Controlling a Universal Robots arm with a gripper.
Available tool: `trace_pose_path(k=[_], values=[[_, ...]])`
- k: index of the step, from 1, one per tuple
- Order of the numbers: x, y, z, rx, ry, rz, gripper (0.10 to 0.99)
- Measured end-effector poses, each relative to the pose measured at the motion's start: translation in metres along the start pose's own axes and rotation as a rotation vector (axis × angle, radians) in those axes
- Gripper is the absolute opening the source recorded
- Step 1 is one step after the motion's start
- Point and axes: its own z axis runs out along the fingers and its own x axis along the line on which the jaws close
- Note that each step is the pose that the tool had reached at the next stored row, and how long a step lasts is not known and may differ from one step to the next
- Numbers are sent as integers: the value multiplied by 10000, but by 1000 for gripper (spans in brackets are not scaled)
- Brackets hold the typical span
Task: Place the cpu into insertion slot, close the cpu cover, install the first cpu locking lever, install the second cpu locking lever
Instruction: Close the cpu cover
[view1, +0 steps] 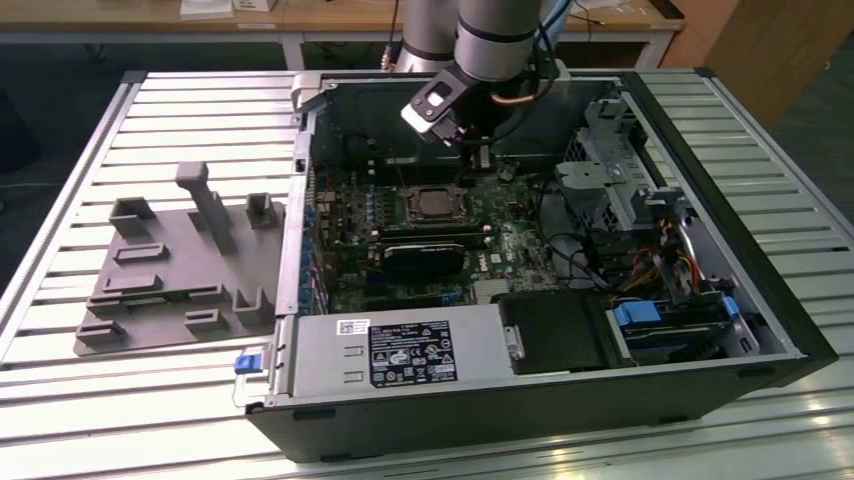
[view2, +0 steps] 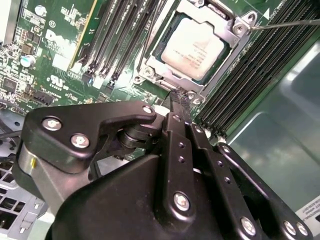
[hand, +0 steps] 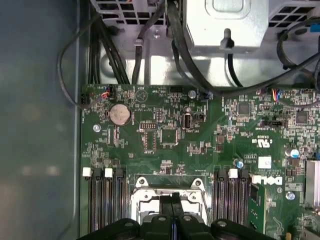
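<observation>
I'm looking down on a slatted table (view1: 80, 420) with an open computer case (view1: 534, 420) lying on it, and the single arm (view1: 494, 30) reaches down into the case from its far side. The green board (hand: 150, 145) fills the case floor.

On that board the slot (view1: 411, 205) already has the chip (view2: 195, 47) seated flat in it, silvery top up. The thin metal cover (view2: 236, 47) lies down around the chip like a frame (closed, as far as I can judge from here).

The claw (view2: 178, 97) has its two fingers (view2: 172, 135) pressed together, and I can see nothing caught between them. In both wrist views the tips sit right at the slot's edge, about midway along one side of the frame, touching it or just short of touching; I can't say which. So the chip lies straight ahead of the tips, just past that edge. In the exterior view the claw (view1: 477, 160) hangs just behind the slot and a little toward the exterior view's right.

One thin lever rod (view2: 287, 22) sticks out from a corner of the frame. Its long axis runs away from the slot over the black memory slots (view2: 260, 65), well apart from the tips. By my reading the chip and cover steps are done and the levers are the open matter.
</observation>
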Motion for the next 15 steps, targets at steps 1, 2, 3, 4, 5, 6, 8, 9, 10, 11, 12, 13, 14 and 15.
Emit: trace_pose_path(k=[1, 2, 3, 4, 5, 6, 8, 9, 10, 11, 12, 13, 14, 15], values=[[0, -12, 2, -10, 2, -1, 102], [1, -26, 6, -22, 3, -1, 102], [0, -42, 11, -34, 3, -1, 102], [-1, -59, 16, -44, 1, 0, 102], [-1, -76, 21, -51, 2, -1, 102], [-1, -92, 26, -54, 1, -1, 102], [-1, -133, 37, -61, 1, -2, 102], [-2, -155, 41, -65, 1, -2, 102], [-2, -179, 45, -73, 0, -2, 102], [-3, -205, 48, -85, 0, -2, 102], [-3, -228, 51, -98, 0, -3, 102], [-3, -249, 55, -112, 2, -2, 102], [-3, -270, 59, -121, 2, -2, 102], [-3, -289, 63, -129, 2, -2, 102]])
